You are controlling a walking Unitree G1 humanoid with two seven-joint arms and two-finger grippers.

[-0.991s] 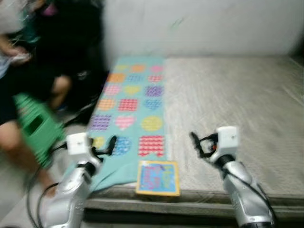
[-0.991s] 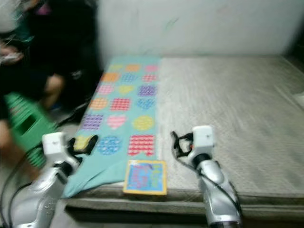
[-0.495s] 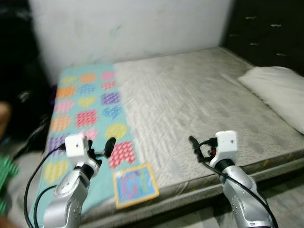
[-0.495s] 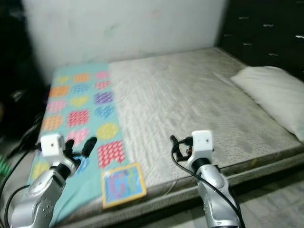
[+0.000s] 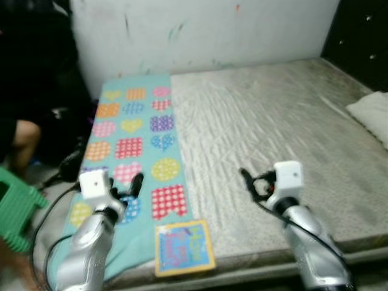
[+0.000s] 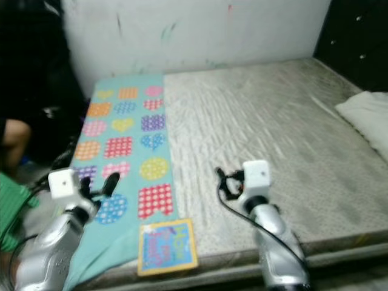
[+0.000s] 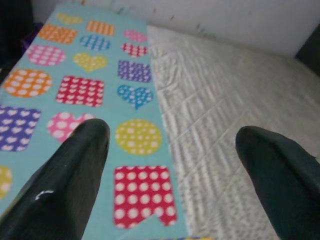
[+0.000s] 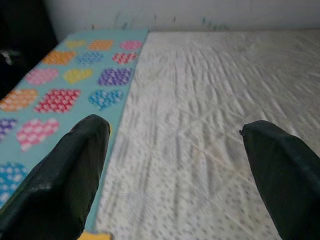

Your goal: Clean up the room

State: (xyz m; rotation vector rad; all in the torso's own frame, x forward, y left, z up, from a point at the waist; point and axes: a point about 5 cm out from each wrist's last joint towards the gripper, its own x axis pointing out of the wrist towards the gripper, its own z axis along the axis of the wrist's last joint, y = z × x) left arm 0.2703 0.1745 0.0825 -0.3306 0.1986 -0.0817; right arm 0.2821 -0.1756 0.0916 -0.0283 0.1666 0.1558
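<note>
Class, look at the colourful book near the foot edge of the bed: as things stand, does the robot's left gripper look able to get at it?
Probably yes. The book lies flat on the teal blanket, uncovered, well below the open left gripper, with nothing between them.

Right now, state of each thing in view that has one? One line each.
left gripper: open, empty, held above the blanket
right gripper: open, empty, held above the mattress
blanket: spread flat along the bed's left side, near corner hanging off the edge
book: closed, lying flat at the near edge of the bed
pillow: lying on the mattress at the far right
mattress: bare
</note>
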